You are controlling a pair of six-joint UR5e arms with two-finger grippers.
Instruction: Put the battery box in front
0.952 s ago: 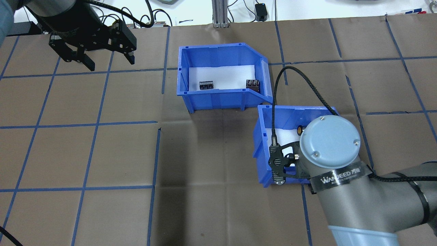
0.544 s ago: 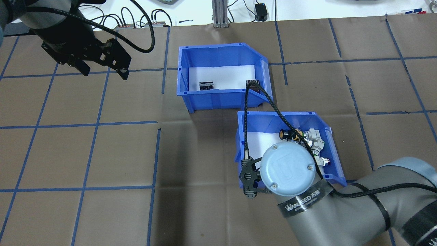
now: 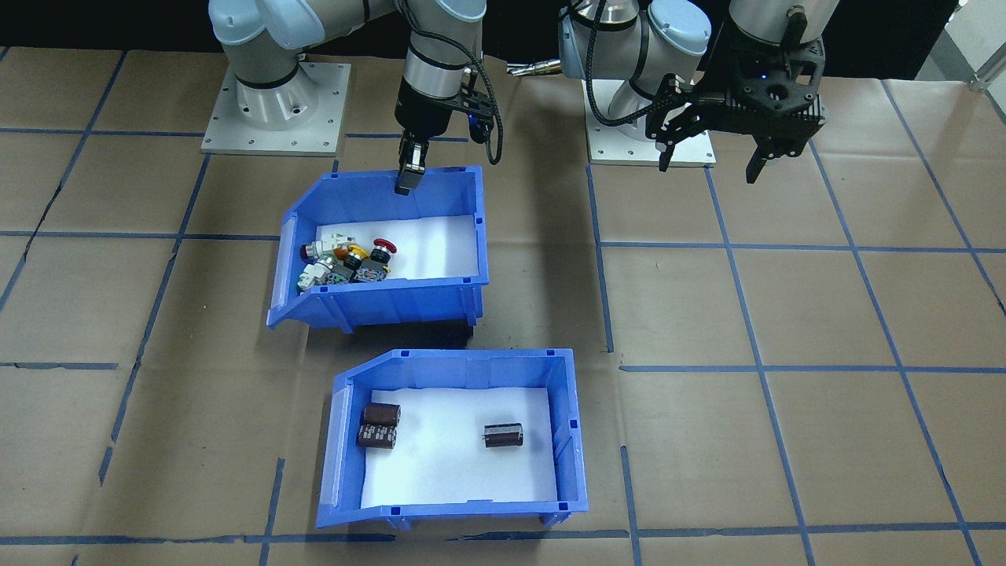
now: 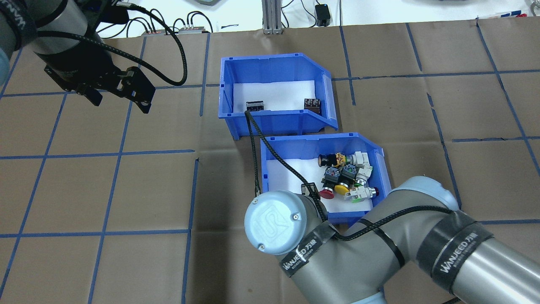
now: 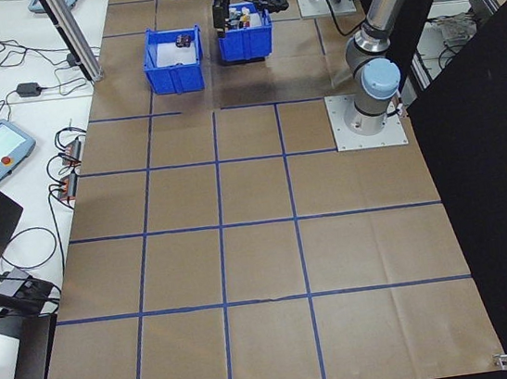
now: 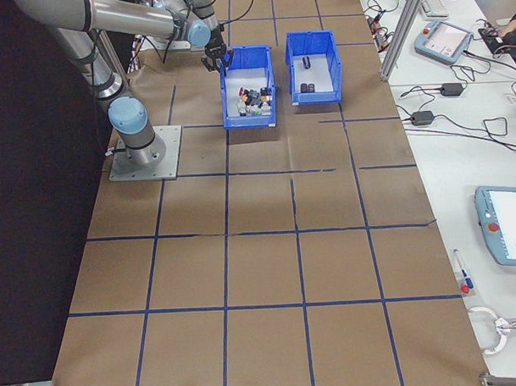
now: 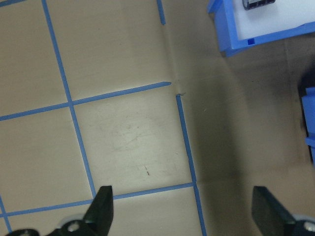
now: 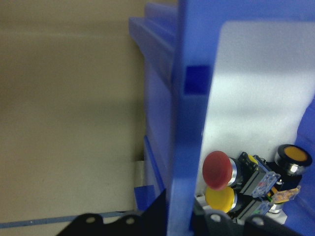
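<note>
The battery box (image 4: 270, 59) is a blue bin with a white floor holding dark brown cells (image 3: 503, 435). It stands on the table's far side from the robot, shown in the front-facing view as the battery box (image 3: 464, 360). Just robot-side of it sits a matching blue switch bin (image 4: 314, 136) with colourful push buttons (image 3: 350, 258). My right gripper (image 3: 407, 174) is shut on that bin's rear wall, which stands between its fingers in the right wrist view (image 8: 179, 219). My left gripper (image 4: 120, 99) hangs open over bare paper, well left of both bins, holding nothing.
Brown paper with blue tape lines covers the table (image 4: 126, 190). An aluminium post (image 4: 270, 17) and cables lie beyond the far edge. The arm bases (image 3: 271, 110) stand behind the switch bin. Bare paper stretches to the bins' left and right.
The switch bin has slid leftward in the overhead view with my right gripper on its wall, and now lies directly beside the battery box. My left gripper drifted slightly towards the robot.
</note>
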